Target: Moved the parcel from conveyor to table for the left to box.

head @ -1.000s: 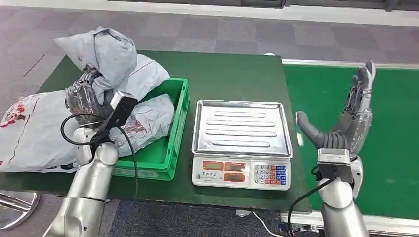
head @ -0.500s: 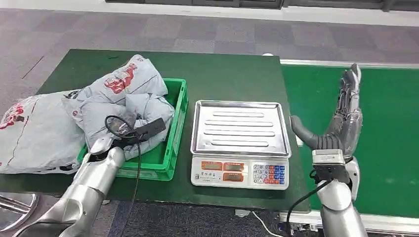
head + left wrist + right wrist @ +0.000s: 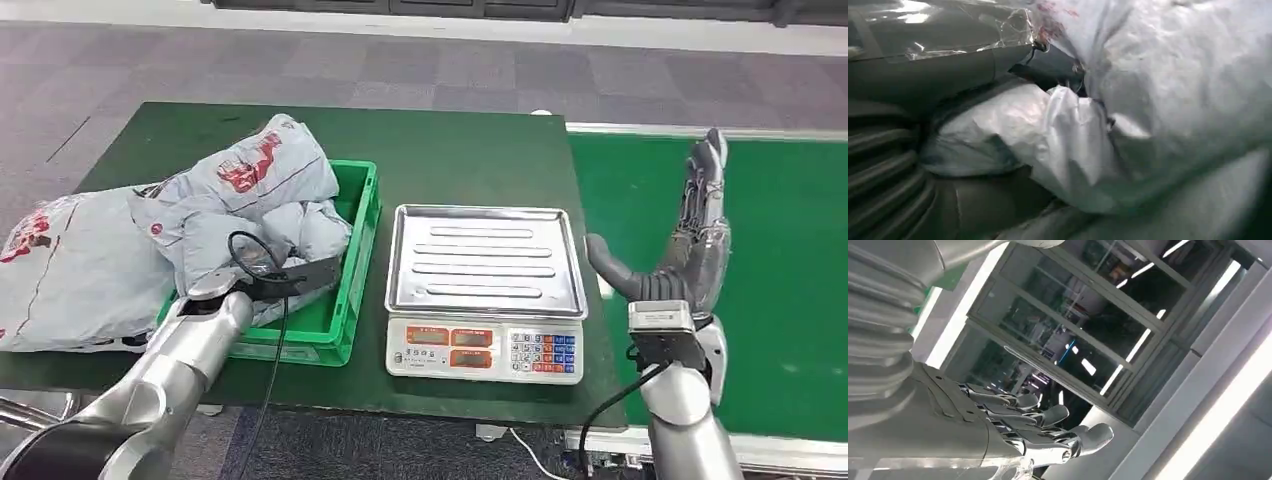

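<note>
with the parcel (image 3: 250,185) heaped in the green crate (image 3: 350,290) on the table (image 3: 450,150), ease the left hand (image 3: 908,165), grip hidden against plastic, clear without snagging; right hand (image 3: 690,245) spread wide, empty, above the belt (image 3: 800,300).

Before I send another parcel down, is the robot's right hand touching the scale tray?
Apart. The head view shows the right hand raised open over the green conveyor belt, with bare green surface between its thumb and the scale tray.

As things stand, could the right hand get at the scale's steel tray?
Probably yes. The right hand is raised, open and empty, just beside the scale; its steel tray is bare, with nothing between them.
</note>
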